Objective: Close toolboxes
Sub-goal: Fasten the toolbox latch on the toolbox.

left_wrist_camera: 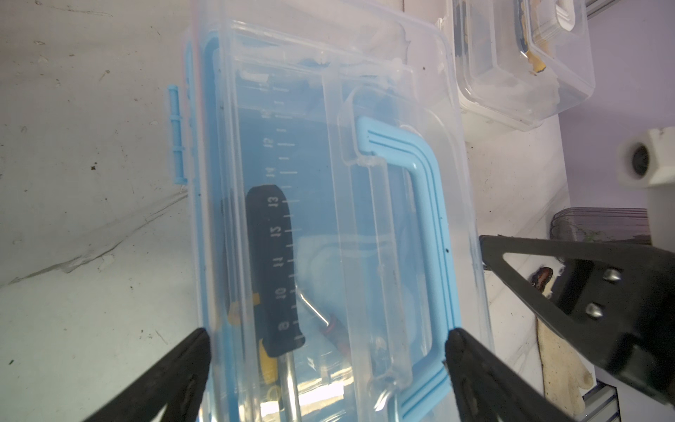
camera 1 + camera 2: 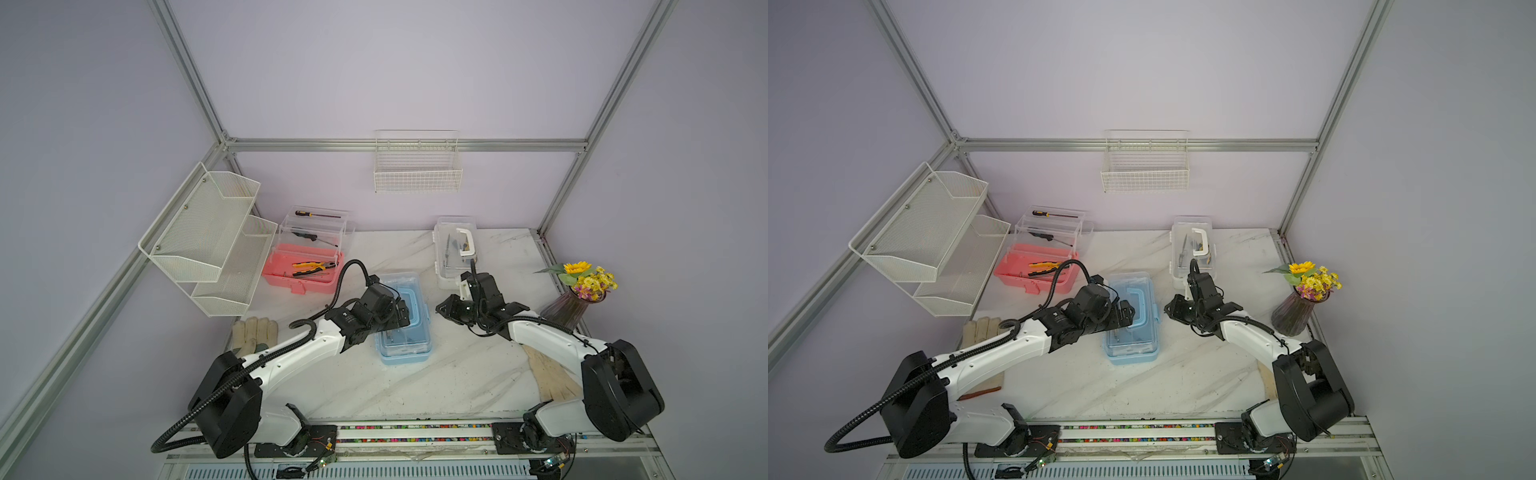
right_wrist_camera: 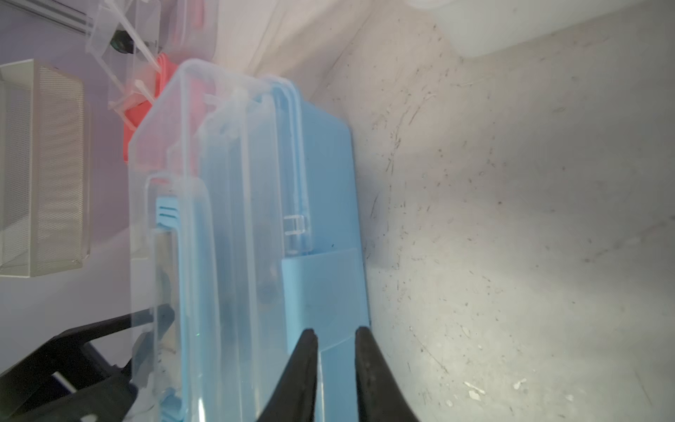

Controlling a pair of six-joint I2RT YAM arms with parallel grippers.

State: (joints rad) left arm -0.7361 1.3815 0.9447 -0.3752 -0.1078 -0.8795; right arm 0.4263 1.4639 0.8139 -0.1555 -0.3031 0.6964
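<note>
Left claw (image 1: 328,336) spread wide astride the blue toolbox (image 1: 292,146); right claw (image 3: 335,332) barely parted, empty; we'd push the latch (image 3: 321,288) flat.

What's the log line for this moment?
left gripper: open over clear-lidded blue plastic toolbox; right gripper: jaws narrow at blue side latch, grip unclear; pink plastic toolbox: lid open

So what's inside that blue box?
Through the clear lid of the blue toolbox: a black-and-yellow tool handle and a straight metal shaft. The rest is blurred behind the plastic.
</note>
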